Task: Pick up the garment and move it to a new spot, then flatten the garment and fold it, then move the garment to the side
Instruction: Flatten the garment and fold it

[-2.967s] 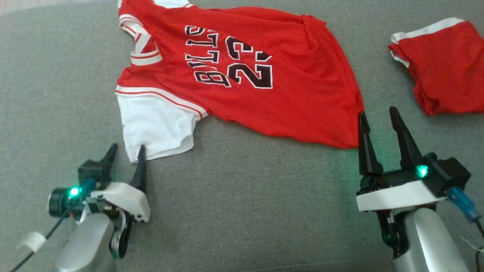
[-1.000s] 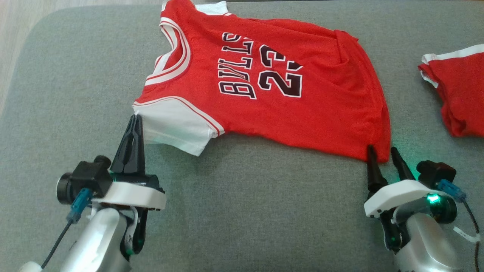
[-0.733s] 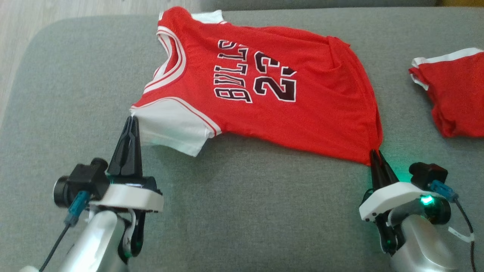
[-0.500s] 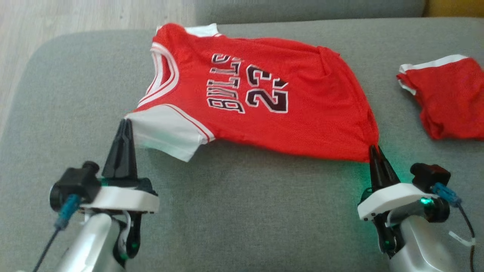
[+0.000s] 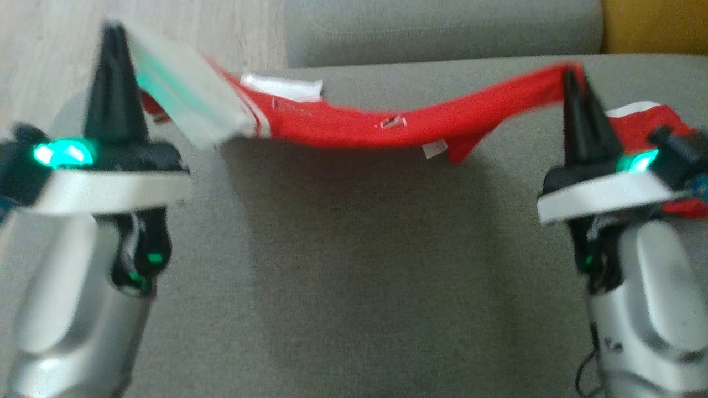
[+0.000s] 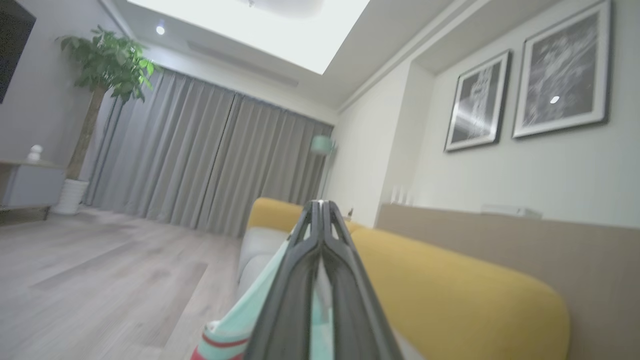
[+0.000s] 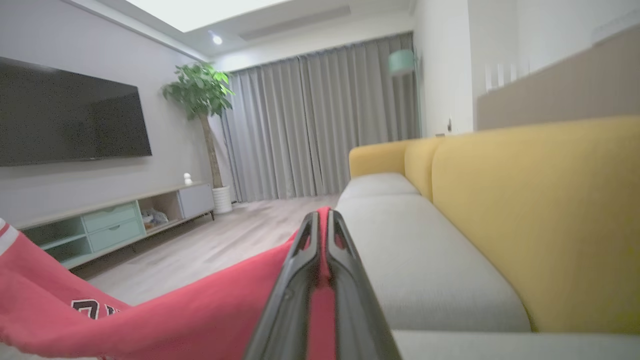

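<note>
Head view: garment (image 5: 354, 124) hangs sagging across upper frame above grey cushion (image 5: 354, 265), white sleeve clamped in left gripper (image 5: 113, 38) upper left, red hem clamped in right gripper (image 5: 571, 77) upper right; left wrist view: fingers pinch pale sleeve, bottom centre; right wrist view: fingers pinch red cloth trailing lower left.

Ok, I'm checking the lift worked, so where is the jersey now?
In the head view the jersey hangs above the grey sofa seat, stretched between the left pincer and the right pincer.
</note>
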Controlling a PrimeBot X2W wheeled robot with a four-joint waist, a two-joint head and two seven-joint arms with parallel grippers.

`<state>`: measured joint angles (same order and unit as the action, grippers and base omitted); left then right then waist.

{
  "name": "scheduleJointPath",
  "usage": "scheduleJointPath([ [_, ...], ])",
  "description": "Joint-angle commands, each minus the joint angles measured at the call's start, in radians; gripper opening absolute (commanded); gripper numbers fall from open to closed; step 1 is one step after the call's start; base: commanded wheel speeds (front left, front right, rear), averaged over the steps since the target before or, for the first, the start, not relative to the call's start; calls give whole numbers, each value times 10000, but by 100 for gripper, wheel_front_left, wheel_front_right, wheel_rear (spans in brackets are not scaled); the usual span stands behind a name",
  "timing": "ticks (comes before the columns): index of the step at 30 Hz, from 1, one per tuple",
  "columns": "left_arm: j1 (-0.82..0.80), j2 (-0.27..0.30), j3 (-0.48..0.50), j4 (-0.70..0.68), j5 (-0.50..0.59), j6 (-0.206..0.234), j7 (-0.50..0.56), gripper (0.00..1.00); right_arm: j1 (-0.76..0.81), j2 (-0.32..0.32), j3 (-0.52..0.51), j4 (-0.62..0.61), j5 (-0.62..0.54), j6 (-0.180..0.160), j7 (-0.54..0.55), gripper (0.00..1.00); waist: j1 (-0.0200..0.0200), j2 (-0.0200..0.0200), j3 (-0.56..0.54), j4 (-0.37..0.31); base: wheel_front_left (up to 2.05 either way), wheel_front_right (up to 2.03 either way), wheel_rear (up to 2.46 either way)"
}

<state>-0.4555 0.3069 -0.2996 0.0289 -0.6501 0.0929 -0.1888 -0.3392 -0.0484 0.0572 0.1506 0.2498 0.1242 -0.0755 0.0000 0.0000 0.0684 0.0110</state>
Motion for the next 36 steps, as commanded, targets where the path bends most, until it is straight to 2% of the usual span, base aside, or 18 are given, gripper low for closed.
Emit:
scheduleJointPath([
  [1,-844,271,592,-667,-253,-126,50,0,-736,-25,240,-847,-323,65,250,0,0,0,-205,4,0,0,0],
  [9,-1960,639,1207,-2648,-663,171,816,0,-1830,-868,391,-3512,-487,65,1710,0,0,0,-666,-47,0,0,0],
  [14,-2196,1063,1614,-3834,-1015,551,1727,0,-2023,-1052,154,-4945,-243,65,2748,0,0,0,-305,-94,0,0,0],
  [19,-2727,1495,1784,-3447,-1208,539,2367,0,-2516,-1280,65,-5392,-190,65,3492,0,0,0,552,-124,0,0,0],
  [22,-3397,1574,1703,-2286,-1417,228,2578,0,-3365,-1411,118,-4697,3,65,3613,0,0,0,1243,-199,0,0,0],
  [23,-4037,1695,1504,-1239,-1278,-93,2602,0,-4196,-1576,339,-3825,98,65,3562,0,0,0,1706,-249,0,0,0],
  [24,-4037,1695,1504,-1239,-1278,-93,2602,0,-4196,-1576,339,-3825,98,65,3562,0,0,0,1706,-249,0,0,0],
  [25,-4434,1726,1413,-660,-1168,-250,2541,0,-4698,-1700,512,-3303,105,65,3473,0,0,0,1923,-267,0,0,0],
  [26,-5379,1743,1311,559,-947,-492,2339,0,-5830,-1858,871,-2093,124,65,3158,0,0,0,2326,-306,0,0,0],
  [31,-8054,1577,1345,3422,-402,-839,1192,0,-8820,-2220,2028,1229,-536,65,1867,0,0,0,2952,-329,0,0,0],
  [33,-8844,1414,1258,4375,-145,-899,641,0,-9727,-2076,2106,2502,-759,65,1254,0,0,0,3047,-266,0,0,0],
  [34,-8844,1414,1258,4375,-145,-899,641,0,-9727,-2076,2106,2502,-759,65,1254,0,0,0,3047,-266,0,0,0],
  [36,-9433,1244,1135,5241,60,-1015,136,0,-10386,-1906,2088,3594,-1001,65,641,0,0,0,3087,-190,0,0,0],
])
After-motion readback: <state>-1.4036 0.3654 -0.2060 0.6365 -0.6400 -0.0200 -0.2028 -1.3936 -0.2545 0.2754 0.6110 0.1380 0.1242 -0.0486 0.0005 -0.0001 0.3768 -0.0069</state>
